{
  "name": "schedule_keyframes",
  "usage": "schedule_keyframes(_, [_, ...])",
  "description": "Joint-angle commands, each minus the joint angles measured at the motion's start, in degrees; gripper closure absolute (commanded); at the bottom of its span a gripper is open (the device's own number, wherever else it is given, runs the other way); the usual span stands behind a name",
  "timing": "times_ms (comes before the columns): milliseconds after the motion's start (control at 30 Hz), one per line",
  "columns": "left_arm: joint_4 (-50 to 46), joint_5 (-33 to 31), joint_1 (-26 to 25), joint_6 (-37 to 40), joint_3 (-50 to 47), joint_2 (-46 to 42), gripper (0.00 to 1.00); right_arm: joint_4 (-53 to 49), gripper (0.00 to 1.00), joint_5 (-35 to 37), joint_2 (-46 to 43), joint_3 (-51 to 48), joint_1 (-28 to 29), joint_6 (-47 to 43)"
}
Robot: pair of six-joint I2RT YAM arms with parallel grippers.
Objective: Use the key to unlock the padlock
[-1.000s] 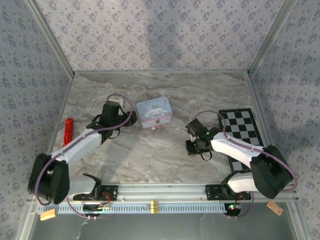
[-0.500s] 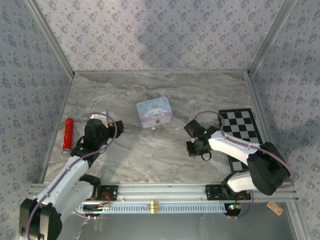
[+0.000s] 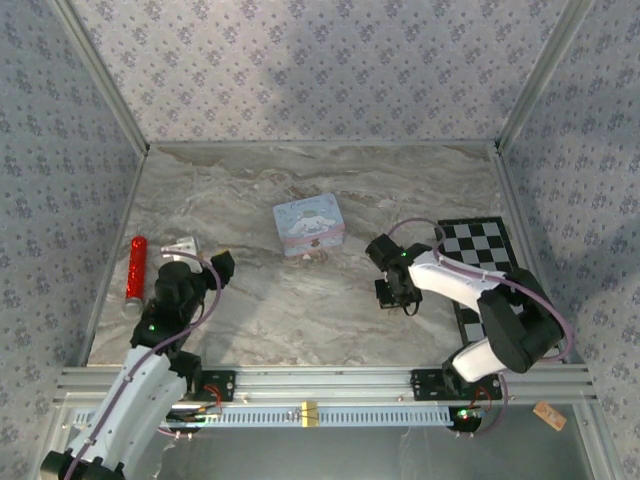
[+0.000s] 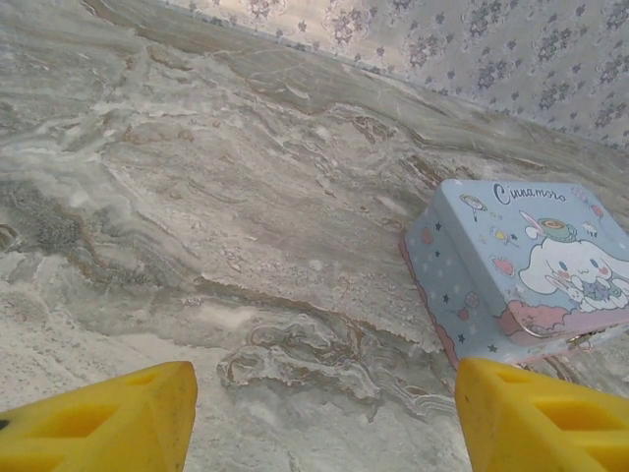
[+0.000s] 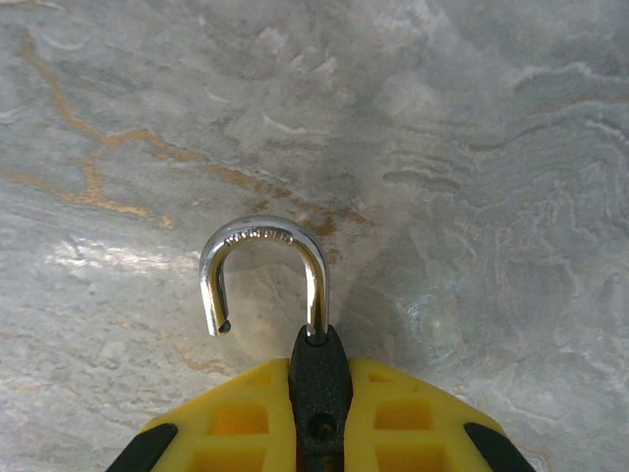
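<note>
The right pincer (image 5: 319, 369) is pinching the padlock (image 5: 263, 232) with its yellow fingers squeezed close together. In the top view, this pincer (image 3: 397, 293) is hanging low over the surface (image 3: 300, 310), between the cartoon tin (image 3: 309, 225) and the checkered board (image 3: 480, 252). The shiny metal loop and the top of the padlock's black body are sticking out past the fingertips. One end of the loop is going down between the fingers. The other end is hanging free in the air, so the padlock is looking open already.

The left pincer (image 4: 324, 413) is standing wide with nothing in it. It (image 3: 203, 255) is sitting off to the left, well apart from the padlock and near a red tube (image 3: 135, 268). Its camera is looking across the surface at the tin (image 4: 521, 265).

The padlock is probably hard and a bit heavy for something so tiny. It is not going to bend or break. The smooth metal is likely slippery, and the loop is probably swinging loose, so grabbing the loop is a bad idea. The best place to hold is the flat sides of the body, squeezed firmly, just as the right pincer is doing.
</note>
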Motion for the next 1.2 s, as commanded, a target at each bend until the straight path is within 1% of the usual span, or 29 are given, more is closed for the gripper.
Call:
schedule_keyframes(0, [0.0, -1.2, 0.4, 1.2, -0.2, -1.2, 0.29, -3.1, 1.0, 2.9, 1.7, 1.6, 0.0, -0.7])
schedule_keyframes(67, [0.2, -1.1, 0.5, 1.3, -0.5, -1.3, 0.28, -3.0, 0.99, 3.0, 2.5, 1.8, 0.1, -0.9])
schedule_keyframes(267, [0.1, -1.8, 0.7, 1.2, -0.8, -1.6, 0.27, -3.2, 0.9, 4.0, 5.5, 2.4, 1.3, -1.5])
schedule_keyframes(433, [0.0, -2.1, 0.8, 1.1, -0.8, -1.7, 0.26, -3.0, 0.85, 4.2, 7.6, 3.0, 2.2, -1.8])
schedule_keyframes(600, [-0.4, -3.2, 1.1, 0.9, -1.0, -2.3, 0.26, -3.0, 0.71, 5.2, 7.6, 3.3, 3.5, -2.4])
schedule_keyframes(767, [-0.8, -3.8, 1.2, 0.8, -1.3, -3.1, 0.25, -3.0, 0.6, 5.0, 7.4, 3.4, 4.1, -2.8])
schedule_keyframes(900, [-0.8, -3.9, 1.4, 0.8, -1.3, -3.2, 0.25, -2.9, 0.48, 5.1, 6.1, 3.4, 4.9, -3.6])
schedule_keyframes(1067, [-0.7, -4.0, 1.7, 0.7, -1.3, -3.0, 0.24, -2.8, 0.4, 4.7, 3.9, 3.4, 5.0, -3.9])
schedule_keyframes(1167, [-0.7, -3.9, 1.8, 0.6, -1.4, -3.0, 0.24, -2.7, 0.32, 4.2, 2.4, 3.4, 4.9, -3.9])
